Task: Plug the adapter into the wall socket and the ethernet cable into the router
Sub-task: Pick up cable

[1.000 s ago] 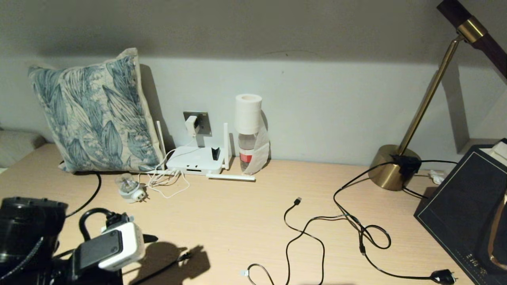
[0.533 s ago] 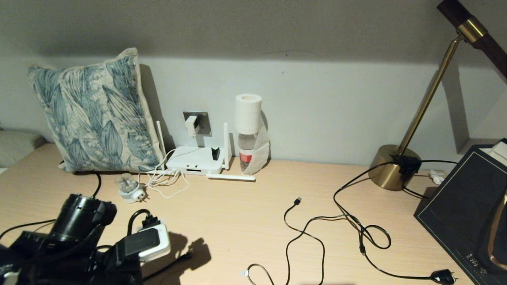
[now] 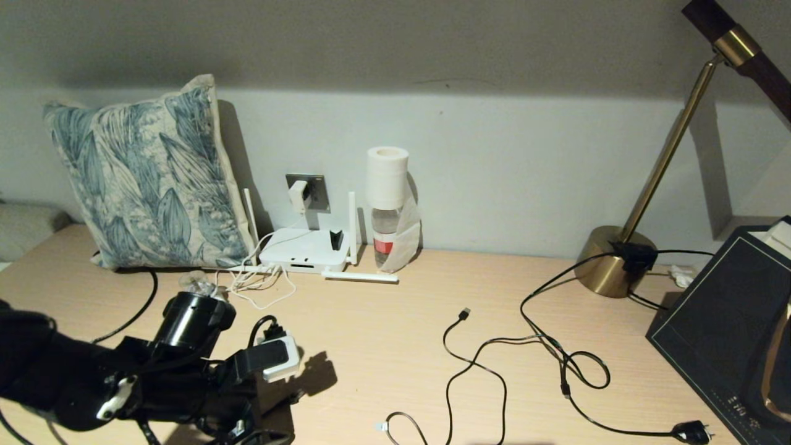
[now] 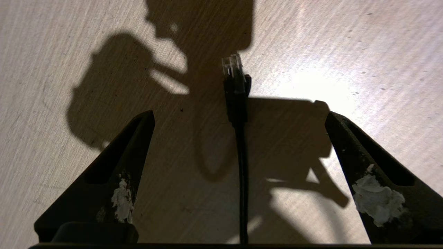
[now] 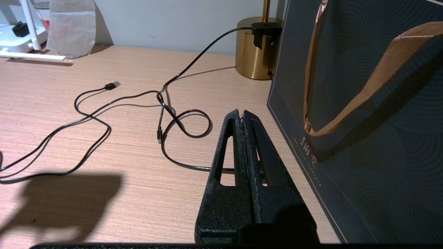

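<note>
Head view: the adapter (image 3: 298, 194) sits in the socket (image 3: 308, 191) on the wall, right above the router (image 3: 304, 250), its long side up and down the wall. The left gripper (image 3: 259, 426) hangs low at the desk's near edge, well in front of the router.

Left wrist view: fingers (image 4: 114, 183) spread wide, nothing between them but the ethernet cable (image 4: 238, 114) flat on the desk, running straight away from the gripper, clear plug leading.

Right wrist view: the right gripper (image 5: 244, 116) has its fingers pressed together, empty, beside a dark bag (image 5: 363, 121); I can't see into the bag.
</note>
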Available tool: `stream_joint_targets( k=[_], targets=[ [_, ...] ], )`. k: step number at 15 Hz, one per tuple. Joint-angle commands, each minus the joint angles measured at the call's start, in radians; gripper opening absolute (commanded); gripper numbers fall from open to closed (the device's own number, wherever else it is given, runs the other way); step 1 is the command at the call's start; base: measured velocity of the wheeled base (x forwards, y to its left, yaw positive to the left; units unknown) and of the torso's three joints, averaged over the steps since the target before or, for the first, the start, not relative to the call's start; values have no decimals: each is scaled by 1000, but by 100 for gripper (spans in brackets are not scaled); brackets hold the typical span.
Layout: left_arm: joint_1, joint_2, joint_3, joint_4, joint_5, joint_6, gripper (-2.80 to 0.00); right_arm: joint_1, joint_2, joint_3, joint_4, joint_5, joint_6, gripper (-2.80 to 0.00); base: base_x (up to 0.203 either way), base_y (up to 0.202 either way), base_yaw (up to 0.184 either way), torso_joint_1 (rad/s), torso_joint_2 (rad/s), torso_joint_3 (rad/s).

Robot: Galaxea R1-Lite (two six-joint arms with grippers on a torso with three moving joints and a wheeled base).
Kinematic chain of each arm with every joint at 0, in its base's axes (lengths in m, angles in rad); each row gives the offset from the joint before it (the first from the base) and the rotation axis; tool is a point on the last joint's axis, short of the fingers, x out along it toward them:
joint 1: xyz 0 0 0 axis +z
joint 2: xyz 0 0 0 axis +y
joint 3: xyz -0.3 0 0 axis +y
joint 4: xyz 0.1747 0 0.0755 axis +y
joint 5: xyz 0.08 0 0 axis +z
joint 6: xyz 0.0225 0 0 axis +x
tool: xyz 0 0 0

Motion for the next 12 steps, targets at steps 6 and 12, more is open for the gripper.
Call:
stream_joint_targets(
  k=[6,12],
  targets=[
    [23,54,-38,30,-5,65,0,0,0,26,-1,0,0,-280,0,0,0,0,0,0],
    [25,64,-47,26,-9,65,-280,0,0,26,-1,0,0,-280,0,0,0,0,0,0]
  ],
)
